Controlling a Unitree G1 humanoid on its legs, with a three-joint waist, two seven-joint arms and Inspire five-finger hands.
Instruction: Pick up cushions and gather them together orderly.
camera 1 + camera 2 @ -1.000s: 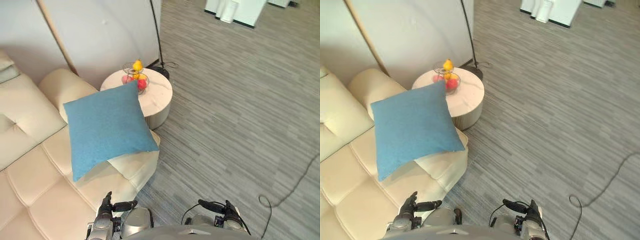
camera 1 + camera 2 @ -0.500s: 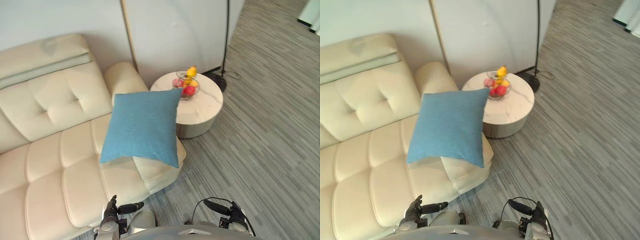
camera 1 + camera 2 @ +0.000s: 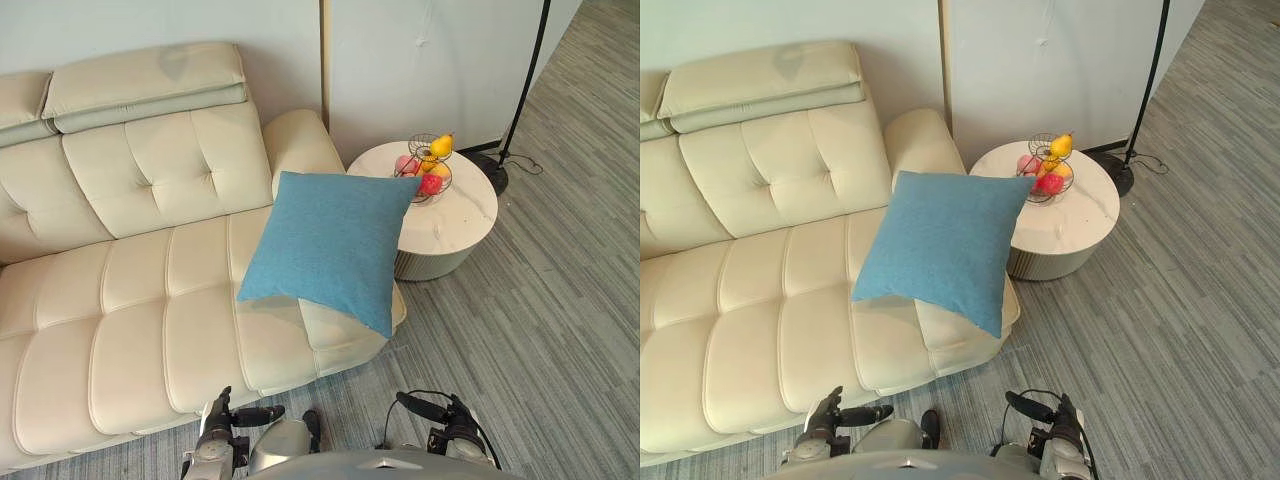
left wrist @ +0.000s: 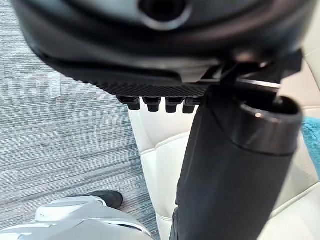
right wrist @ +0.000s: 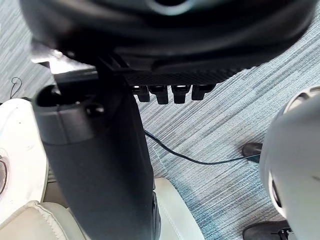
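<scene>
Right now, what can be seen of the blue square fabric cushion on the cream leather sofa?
The blue square fabric cushion is plain and plump, with a fine woven look and four pointed corners. It lies tilted on the right end of the cream leather sofa, resting across the armrest and part of the seat. One corner lies near the sofa's front right corner and another points toward the round white side table. Whether it touches that table cannot be told.

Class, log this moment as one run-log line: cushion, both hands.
blue cushion on cream sofa | left hand open, empty | right hand open, empty | pickup not begun
</scene>
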